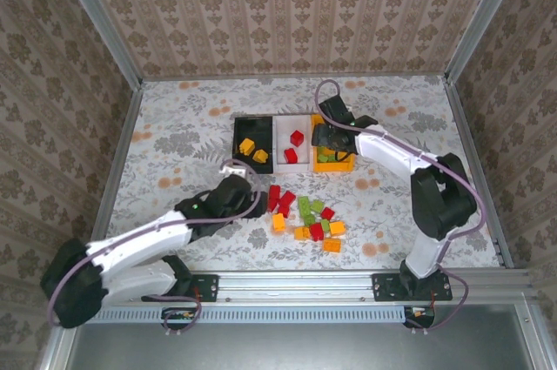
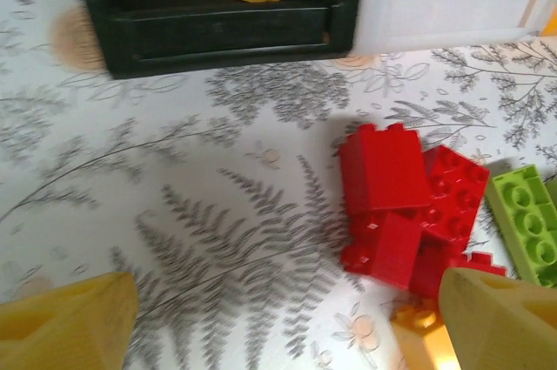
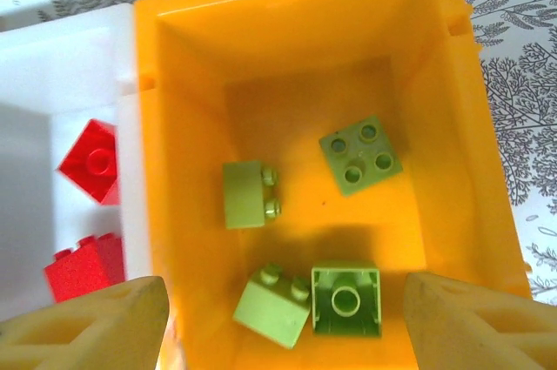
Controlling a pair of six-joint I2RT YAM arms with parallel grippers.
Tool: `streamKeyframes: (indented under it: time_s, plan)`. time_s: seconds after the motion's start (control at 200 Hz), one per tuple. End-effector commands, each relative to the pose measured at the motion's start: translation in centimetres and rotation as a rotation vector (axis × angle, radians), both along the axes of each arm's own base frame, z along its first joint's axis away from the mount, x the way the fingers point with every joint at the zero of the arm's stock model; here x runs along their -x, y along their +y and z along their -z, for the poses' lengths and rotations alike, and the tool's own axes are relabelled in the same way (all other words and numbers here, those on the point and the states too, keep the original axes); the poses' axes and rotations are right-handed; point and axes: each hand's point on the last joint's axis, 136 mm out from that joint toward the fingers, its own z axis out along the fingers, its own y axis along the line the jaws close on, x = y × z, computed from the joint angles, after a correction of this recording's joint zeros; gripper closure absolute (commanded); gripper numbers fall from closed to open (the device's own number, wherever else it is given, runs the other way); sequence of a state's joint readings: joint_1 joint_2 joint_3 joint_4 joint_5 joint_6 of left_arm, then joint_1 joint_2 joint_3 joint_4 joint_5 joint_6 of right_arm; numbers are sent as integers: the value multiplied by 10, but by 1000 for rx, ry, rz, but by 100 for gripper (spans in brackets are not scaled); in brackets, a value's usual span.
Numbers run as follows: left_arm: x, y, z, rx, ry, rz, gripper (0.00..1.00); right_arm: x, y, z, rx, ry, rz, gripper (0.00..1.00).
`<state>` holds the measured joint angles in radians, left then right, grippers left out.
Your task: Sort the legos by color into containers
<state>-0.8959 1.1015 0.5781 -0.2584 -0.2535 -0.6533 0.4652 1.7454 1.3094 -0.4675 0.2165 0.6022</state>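
Worktop (image 1: 174,126): floral-patterned surface, walled on three sides, with both arms bolted at the near edge.
Bins: three in a touching row at mid-width, closer to the far edge than the near one. The black bin (image 1: 257,131) is leftmost, the white bin (image 1: 283,131) is in the middle and the orange bin (image 1: 341,166) is rightmost.
Black bin contents: two orange bricks (image 1: 247,145).
White bin contents: two red bricks (image 3: 91,161), lying apart from each other.
Orange bin contents: four light green bricks (image 3: 359,154). One is studs up, one hollow side up and two are tipped over.
Loose pile (image 1: 306,218): red, orange and green bricks mixed on the worktop, between the bin row and the near edge, slightly right of centre.
Left gripper (image 2: 289,281): low over the worktop, just on the near side of the black bin at the pile's left end. The fingers are spread wide with only bare worktop between them, and nothing is held.
Near left gripper: a red cluster (image 2: 405,205) lies just ahead of the right fingertip (image 2: 500,322), with a green brick (image 2: 526,222) touching the cluster's right side. An orange piece (image 2: 418,328) is partly hidden under that fingertip.
Right gripper (image 3: 285,287): above the orange bin, pointing down into it. The fingers are spread to roughly the bin's width and hold nothing; the green bricks lie on the bin floor below.
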Motion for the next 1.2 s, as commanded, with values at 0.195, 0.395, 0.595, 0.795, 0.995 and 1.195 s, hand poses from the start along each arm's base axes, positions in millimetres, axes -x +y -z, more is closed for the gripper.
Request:
streamKeyframes:
  time_s: [0.195, 0.395, 0.595, 0.795, 0.995, 1.195]
  plan:
    - [-29, -54, 28, -191, 60, 158, 22, 31, -4, -11, -66, -44, -7, 27]
    - [-38, -66, 43, -235, 84, 176, 28, 36, -11, -17, -60, -64, -3, 27]
    - [-36, -65, 60, -257, 116, 175, 44, 39, -14, -21, -56, -80, 2, 27]
    - [-33, -64, 61, -263, 123, 176, 61, 39, -18, -27, -61, -91, 15, 27]
    - [-35, -67, 26, -215, 67, 176, 72, 44, -24, -31, -62, -105, 34, 27]
    - [-49, -91, -46, -109, -59, 218, 71, 61, -35, -17, -78, -92, 64, 27]
